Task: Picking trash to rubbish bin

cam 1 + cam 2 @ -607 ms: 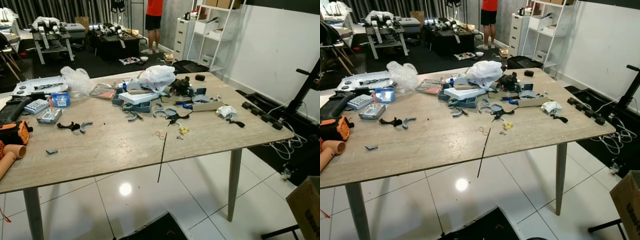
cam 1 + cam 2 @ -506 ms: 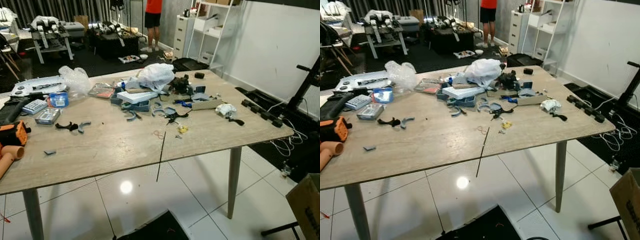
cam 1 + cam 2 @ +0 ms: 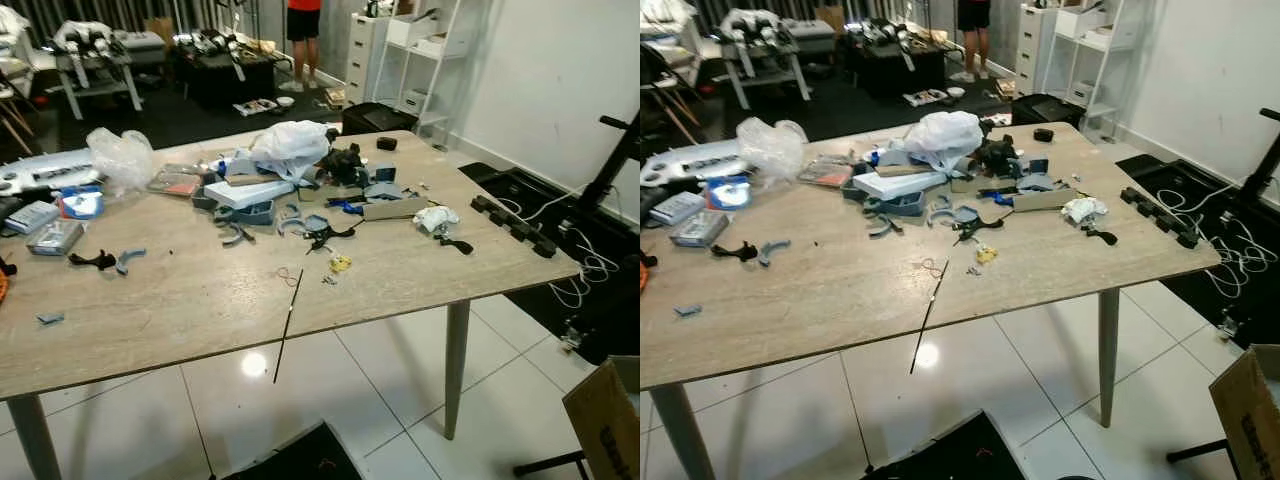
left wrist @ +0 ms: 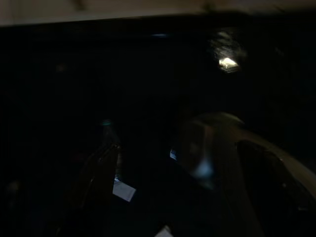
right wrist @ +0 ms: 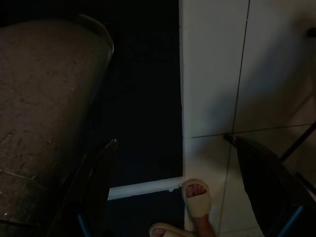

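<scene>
A wooden table (image 3: 180, 310) stands before me, strewn with litter. A white plastic bag (image 3: 290, 140) lies at its far middle, a clear plastic bag (image 3: 118, 160) at the far left. Crumpled white paper (image 3: 433, 217) sits near the right edge, and a small yellow scrap (image 3: 340, 263) lies in the middle. Both arms hang low. My right gripper (image 5: 172, 143) is open over white floor tiles, beside a grey metal round container (image 5: 44, 113). The left wrist view is very dark; my left gripper (image 4: 177, 148) looks open with nothing in it.
A thin black rod (image 3: 287, 320) overhangs the table's front edge. Blue and black parts (image 3: 250, 205) clutter the middle. A cardboard box (image 3: 605, 420) stands at the lower right, cables and a black stand (image 3: 590, 200) beyond. A person's slippered foot (image 5: 197, 197) is near my right gripper. Another person (image 3: 303, 30) stands far back.
The whole picture has shifted left and the table looks a little nearer, so the camera has moved. Nothing on the table has changed place.
</scene>
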You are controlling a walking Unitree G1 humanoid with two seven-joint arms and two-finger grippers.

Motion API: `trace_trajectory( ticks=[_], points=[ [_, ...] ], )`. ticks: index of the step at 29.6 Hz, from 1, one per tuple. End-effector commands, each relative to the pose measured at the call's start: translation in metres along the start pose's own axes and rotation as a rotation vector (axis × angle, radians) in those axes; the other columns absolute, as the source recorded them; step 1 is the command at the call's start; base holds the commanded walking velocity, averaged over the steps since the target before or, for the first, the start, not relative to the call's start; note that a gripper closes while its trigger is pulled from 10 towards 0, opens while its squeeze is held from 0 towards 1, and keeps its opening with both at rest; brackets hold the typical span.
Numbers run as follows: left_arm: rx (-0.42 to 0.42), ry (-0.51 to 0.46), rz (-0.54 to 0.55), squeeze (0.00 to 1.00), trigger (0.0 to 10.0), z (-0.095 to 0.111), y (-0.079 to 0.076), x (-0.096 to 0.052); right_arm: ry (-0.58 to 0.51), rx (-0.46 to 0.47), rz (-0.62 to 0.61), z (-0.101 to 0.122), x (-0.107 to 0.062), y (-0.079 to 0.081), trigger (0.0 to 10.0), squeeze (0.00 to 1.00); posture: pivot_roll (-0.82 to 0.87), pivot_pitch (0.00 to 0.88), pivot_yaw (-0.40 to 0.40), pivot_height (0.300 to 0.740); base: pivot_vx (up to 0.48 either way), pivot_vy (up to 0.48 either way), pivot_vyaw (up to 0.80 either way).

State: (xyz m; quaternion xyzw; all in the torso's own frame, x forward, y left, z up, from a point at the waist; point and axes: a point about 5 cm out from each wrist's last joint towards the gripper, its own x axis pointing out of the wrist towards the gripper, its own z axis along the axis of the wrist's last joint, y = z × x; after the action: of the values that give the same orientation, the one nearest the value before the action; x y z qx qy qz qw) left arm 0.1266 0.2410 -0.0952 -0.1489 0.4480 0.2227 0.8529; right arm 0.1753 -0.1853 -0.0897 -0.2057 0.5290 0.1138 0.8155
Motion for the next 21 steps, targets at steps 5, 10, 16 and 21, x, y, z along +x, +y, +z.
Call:
trace_trajectory(
  ticks=[5, 10, 16, 21],
  points=[
    [-0.276, -0.307, 0.371, 0.0, 10.0, 0.073, 0.081, -0.012, 0.031, -0.004, 0.062, -0.01, 0.0, 0.016, 10.0, 0.0, -0.03, 0.156, 0.002, 0.74, 0.0, 0.0, 0.0],
    [-0.454, -0.492, 0.581, 0.0, 10.0, 0.116, 0.13, -0.034, 0.03, -0.01, 0.065, -0.011, 0.0, 0.016, 10.0, 0.0, -0.03, 0.157, 0.001, 0.74, 0.0, 0.0, 0.0],
    [-0.583, -0.73, 0.68, 0.0, 10.0, 0.171, 0.157, -0.062, 0.029, -0.009, 0.065, -0.011, 0.0, 0.016, 10.0, 0.0, -0.04, 0.158, 0.002, 0.74, 0.0, 0.0, 0.0],
    [-0.659, -1.1, 0.489, 0.0, 10.0, 0.254, 0.153, -0.099, 0.031, -0.009, 0.065, -0.012, 0.0, 0.016, 10.0, 0.0, -0.04, 0.16, 0.0, 0.74, 0.0, 0.0, 0.0]
  ],
)
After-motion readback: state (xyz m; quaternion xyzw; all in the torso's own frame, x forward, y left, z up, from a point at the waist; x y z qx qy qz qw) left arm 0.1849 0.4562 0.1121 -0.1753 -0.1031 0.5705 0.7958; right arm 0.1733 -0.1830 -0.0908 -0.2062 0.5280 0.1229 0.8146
